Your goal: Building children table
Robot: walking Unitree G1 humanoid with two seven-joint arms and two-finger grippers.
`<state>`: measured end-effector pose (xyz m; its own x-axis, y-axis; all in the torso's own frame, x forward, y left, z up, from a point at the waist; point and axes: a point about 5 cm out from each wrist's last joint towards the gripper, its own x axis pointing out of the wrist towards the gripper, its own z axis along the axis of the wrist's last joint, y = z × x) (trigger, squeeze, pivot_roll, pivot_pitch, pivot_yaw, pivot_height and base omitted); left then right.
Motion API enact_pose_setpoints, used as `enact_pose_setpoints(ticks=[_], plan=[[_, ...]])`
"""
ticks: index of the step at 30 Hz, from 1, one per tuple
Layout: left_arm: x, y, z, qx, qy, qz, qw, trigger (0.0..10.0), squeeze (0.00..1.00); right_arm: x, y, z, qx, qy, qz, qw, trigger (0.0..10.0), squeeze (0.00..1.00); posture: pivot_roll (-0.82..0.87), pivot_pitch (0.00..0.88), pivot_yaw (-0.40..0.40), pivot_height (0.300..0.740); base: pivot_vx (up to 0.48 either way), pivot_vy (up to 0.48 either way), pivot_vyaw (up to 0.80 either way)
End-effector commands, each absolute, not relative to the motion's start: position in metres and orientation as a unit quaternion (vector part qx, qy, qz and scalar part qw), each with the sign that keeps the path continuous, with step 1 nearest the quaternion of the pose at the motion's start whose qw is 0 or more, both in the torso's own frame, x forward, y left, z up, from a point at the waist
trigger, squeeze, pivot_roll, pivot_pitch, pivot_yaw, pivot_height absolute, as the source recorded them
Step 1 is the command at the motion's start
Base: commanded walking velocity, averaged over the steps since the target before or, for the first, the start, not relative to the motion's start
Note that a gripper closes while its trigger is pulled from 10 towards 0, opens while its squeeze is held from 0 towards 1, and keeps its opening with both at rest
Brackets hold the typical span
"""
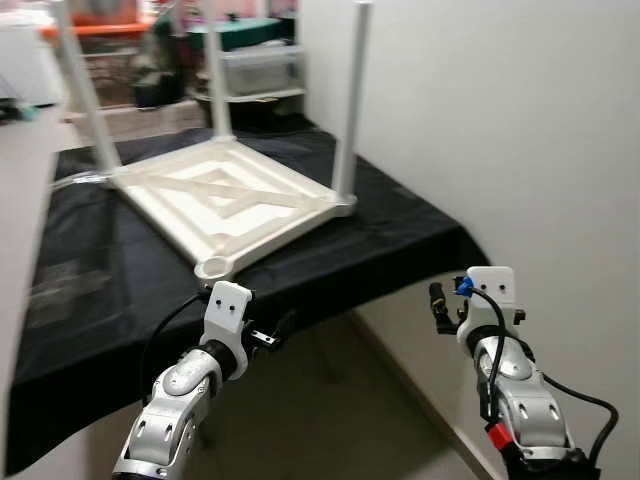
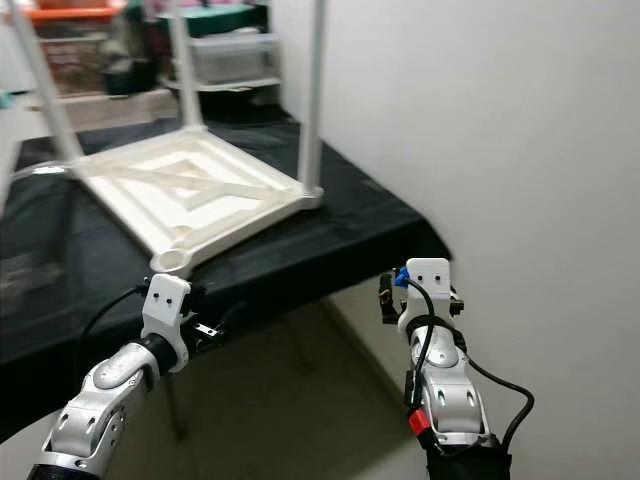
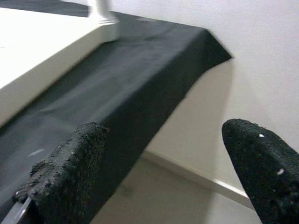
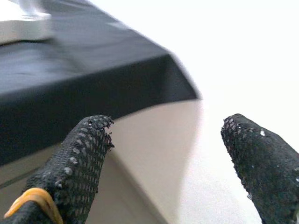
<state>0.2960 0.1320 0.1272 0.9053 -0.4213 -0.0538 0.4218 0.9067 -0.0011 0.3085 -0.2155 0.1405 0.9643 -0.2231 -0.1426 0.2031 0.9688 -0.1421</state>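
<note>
Left gripper (image 3: 163, 172) and right gripper (image 4: 168, 158) both spread wide, empty, touching nothing; upturned table (image 1: 230, 200) at twelve o'clock.

Your robot's left arm (image 1: 172, 415) is a run of rounded silver shells joined by black collars, topped at the wrist by a white block (image 1: 227, 308) with small dark screw holes; a thin black cable loops from its side down to the forearm. Your right arm (image 1: 522, 400) wears the same silver casing, with a white wrist block (image 1: 491, 288), a blue connector (image 1: 463, 287) beside it, a red tag (image 1: 497, 437) lower down, and black cables curling along the outside. Up close, the left fingers (image 3: 65, 177) are coarse black and gritty; the right fingers (image 4: 77, 161) are black mesh, one ringed by a yellow band (image 4: 32, 198).
</note>
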Motion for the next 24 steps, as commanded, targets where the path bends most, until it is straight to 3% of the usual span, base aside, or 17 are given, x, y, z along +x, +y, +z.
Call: enact_pose_setpoints(ticks=[1,24], plan=[[0.2964,0.1332,0.1258,0.017,0.029,-0.217,0.976,10.0,0.0,0.3086,-0.2128,0.1395,-0.061,0.082,-0.104,0.989,10.0,0.0,0.03,0.0,-0.052,0.74,0.0,0.0,-0.8],[0.2956,0.1337,0.1254,0.027,0.025,-0.221,0.975,10.0,0.0,0.3068,-0.2141,0.1427,-0.075,0.069,-0.116,0.988,10.0,0.0,0.03,0.0,-0.053,0.74,0.0,0.0,-0.8]])
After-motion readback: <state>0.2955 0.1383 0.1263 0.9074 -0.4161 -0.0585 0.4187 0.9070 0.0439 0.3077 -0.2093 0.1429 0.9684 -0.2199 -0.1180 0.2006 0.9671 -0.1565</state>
